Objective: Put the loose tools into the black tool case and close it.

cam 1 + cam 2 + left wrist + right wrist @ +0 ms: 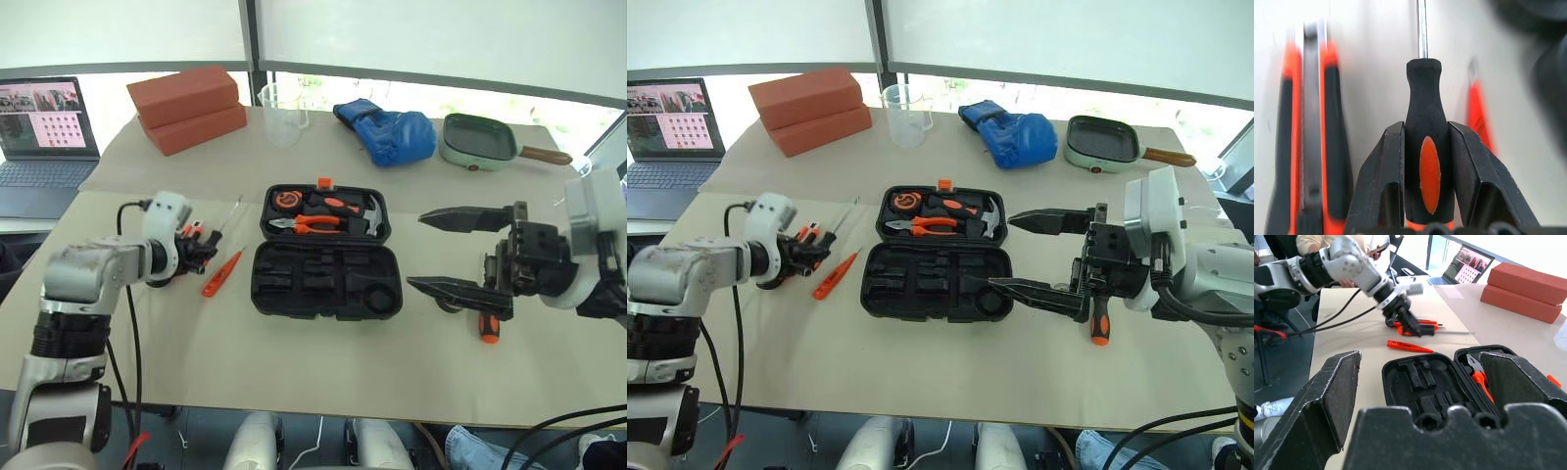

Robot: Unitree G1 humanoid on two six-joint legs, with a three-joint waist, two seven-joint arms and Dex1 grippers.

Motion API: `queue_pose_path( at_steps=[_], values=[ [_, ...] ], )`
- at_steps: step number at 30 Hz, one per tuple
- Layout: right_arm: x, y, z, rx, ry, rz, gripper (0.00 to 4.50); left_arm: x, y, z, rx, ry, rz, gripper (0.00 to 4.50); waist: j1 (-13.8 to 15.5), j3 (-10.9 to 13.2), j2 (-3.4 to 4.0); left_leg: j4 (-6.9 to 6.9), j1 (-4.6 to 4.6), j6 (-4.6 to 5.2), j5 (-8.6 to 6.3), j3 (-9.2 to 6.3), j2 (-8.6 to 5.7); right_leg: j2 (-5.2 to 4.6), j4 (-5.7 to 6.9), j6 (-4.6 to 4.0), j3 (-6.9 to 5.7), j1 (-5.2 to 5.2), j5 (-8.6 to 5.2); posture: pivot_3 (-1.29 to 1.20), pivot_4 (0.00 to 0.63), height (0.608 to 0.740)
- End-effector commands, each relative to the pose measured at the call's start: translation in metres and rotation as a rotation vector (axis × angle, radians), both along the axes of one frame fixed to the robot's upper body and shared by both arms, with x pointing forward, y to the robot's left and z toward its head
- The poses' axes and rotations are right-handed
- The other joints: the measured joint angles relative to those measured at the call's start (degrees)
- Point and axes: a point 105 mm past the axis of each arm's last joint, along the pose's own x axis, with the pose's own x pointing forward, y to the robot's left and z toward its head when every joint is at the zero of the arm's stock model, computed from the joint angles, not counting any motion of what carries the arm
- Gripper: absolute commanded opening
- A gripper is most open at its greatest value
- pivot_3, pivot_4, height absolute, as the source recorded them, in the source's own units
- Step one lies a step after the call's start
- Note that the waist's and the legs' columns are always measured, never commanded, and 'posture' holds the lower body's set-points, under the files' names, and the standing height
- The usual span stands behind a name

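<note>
The black tool case [326,255] lies open in the middle of the table [294,372], with pliers [306,225] and a hammer [372,217] in its far half. At its nine o'clock lies the slim orange tester screwdriver [221,273]. Just beyond it, the left gripper [1426,161] is clenched on a black-and-orange screwdriver handle [1426,147], beside the utility knife [1311,142]. At the case's three o'clock the right gripper [446,253] stands wide apart and empty, above another screwdriver [488,328]. No writing can be read.
</note>
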Motion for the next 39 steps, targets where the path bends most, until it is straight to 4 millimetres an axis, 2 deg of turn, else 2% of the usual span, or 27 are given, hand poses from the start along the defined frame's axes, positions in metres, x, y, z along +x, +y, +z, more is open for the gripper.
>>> queue_pose_path(
  at_steps=[1, 3, 6, 11, 16, 21, 27, 39],
  values=[
    [-0.002, -0.006, 0.001, -0.022, -0.013, -0.031, 4.5, -0.001, -0.027, 0.061, 0.112, -0.266, -0.229, 0.82, 0.0, 0.0, -0.01, 0.0, 0.0, 0.0, 0.0, 0.0, -0.01, 0.0, -0.01, 0.0, 0.0, 0.0, 0.0, 0.0, 0.15, 0.738],
    [0.0, -0.01, -0.002, -0.021, -0.001, -0.051, 4.5, -0.005, -0.047, 0.069, 0.196, -0.317, -0.384, 0.82, 0.1, 0.0, -0.01, 0.0, -0.03, 0.0, 0.0, 0.01, -0.02, 0.0, -0.03, 0.0, -0.02, 0.0, 0.0, 0.0, 0.15, 0.738],
    [0.005, -0.016, -0.007, -0.02, 0.012, -0.089, 4.5, -0.009, -0.079, 0.064, 0.321, -0.343, -0.632, 0.82, 0.5, 0.0, 0.01, 0.02, -0.02, 0.0, 0.0, 0.02, -0.07, -0.01, -0.06, 0.0, -0.02, 0.05, 0.0, 0.0, 0.15, 0.738],
    [0.008, -0.022, -0.015, -0.021, 0.023, -0.141, 4.5, -0.005, -0.112, 0.033, 0.504, -0.334, -0.912, 0.82, 0.7, 0.0, 0.0, 0.06, -0.01, 0.01, 0.0, 0.13, -0.07, 0.06, -0.05, 0.0, 0.0, 0.07, 0.0, 0.0, 0.15, 0.738],
    [0.007, -0.029, -0.017, -0.016, 0.022, -0.19, 4.5, 0.009, -0.14, 0.011, 0.622, -0.344, -1.046, 0.82, 0.6, 0.0, -0.01, 0.21, -0.22, 0.02, 0.0, 0.12, -0.04, 0.14, -0.03, 0.0, -0.02, -0.03, 0.0, 0.0, 0.15, 0.738],
    [0.004, -0.031, -0.018, -0.004, 0.018, -0.227, 4.5, 0.016, -0.145, -0.01, 0.693, -0.284, -1.116, 0.82, 0.4, 0.0, -0.01, 0.32, -0.33, 0.08, -0.03, 0.01, -0.03, 0.14, -0.04, 0.04, -0.01, -0.06, 0.01, 0.0, 0.15, 0.738],
    [0.002, -0.031, -0.017, 0.01, 0.016, -0.256, 4.5, 0.019, -0.136, -0.021, 0.727, -0.228, -1.113, 0.82, 0.1, 0.0, -0.01, 0.37, -0.44, 0.08, -0.03, -0.05, -0.01, 0.14, 0.0, 0.04, -0.02, -0.17, 0.01, 0.0, 0.15, 0.738],
    [0.002, -0.031, -0.017, -0.004, 0.013, -0.257, 4.5, 0.024, -0.131, -0.022, 0.71, -0.187, -1.055, 0.82, 0.0, 0.0, -0.01, 0.68, -0.47, 0.17, -0.09, -0.11, 0.04, 0.17, 0.14, 0.06, -0.02, -0.14, 0.02, 0.0, 0.15, 0.738]
  ],
)
